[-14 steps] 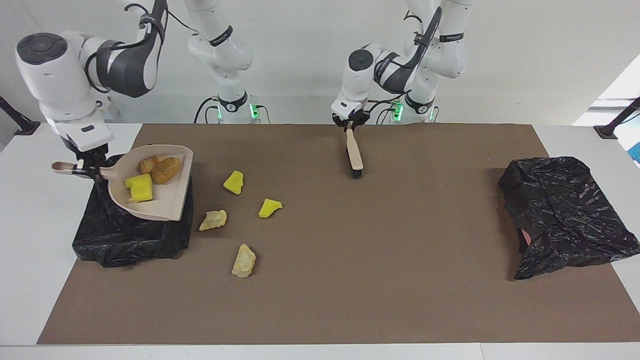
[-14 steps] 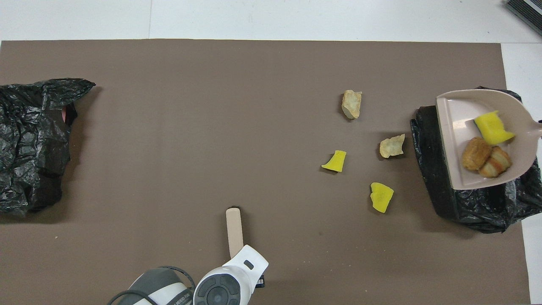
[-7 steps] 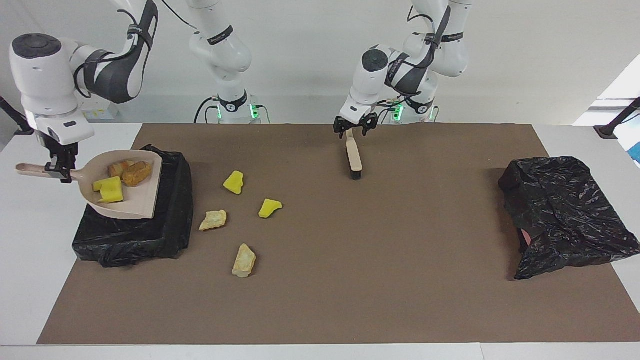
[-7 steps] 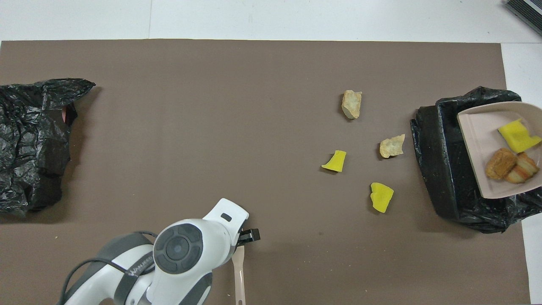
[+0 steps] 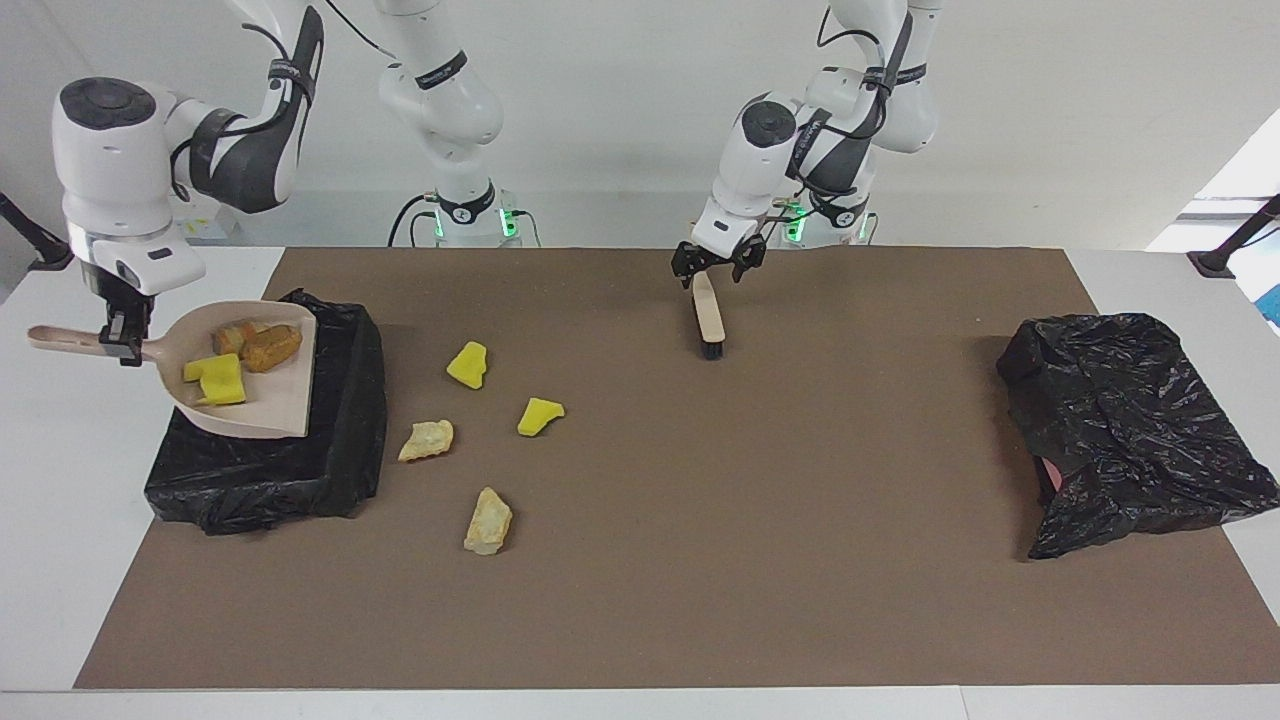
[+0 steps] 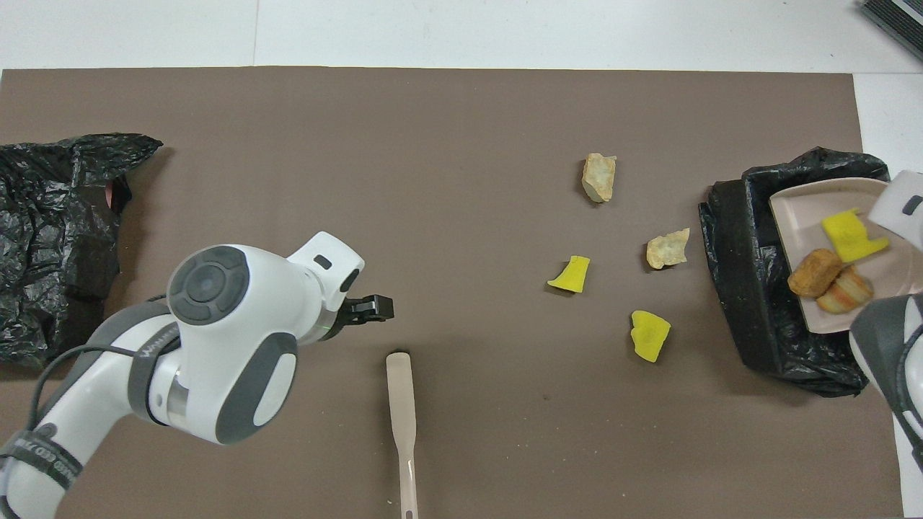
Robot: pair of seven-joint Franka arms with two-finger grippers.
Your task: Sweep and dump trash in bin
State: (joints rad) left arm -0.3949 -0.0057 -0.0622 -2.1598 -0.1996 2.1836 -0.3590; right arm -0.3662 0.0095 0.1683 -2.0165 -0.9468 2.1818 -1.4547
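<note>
Two grippers show in the facing view: the right gripper (image 5: 122,338) clamps the dustpan (image 5: 262,400) handle over the black-lined bin (image 5: 330,470), three trash (image 5: 243,350) chunks inside; the left gripper (image 5: 718,268) hangs open above the brush (image 5: 709,318), which it gripped a second ago. Four chunks lie on the brown mat (image 5: 700,520).

Overhead, the brush (image 6: 400,404) lies free, the left gripper (image 6: 371,308) beside it.
</note>
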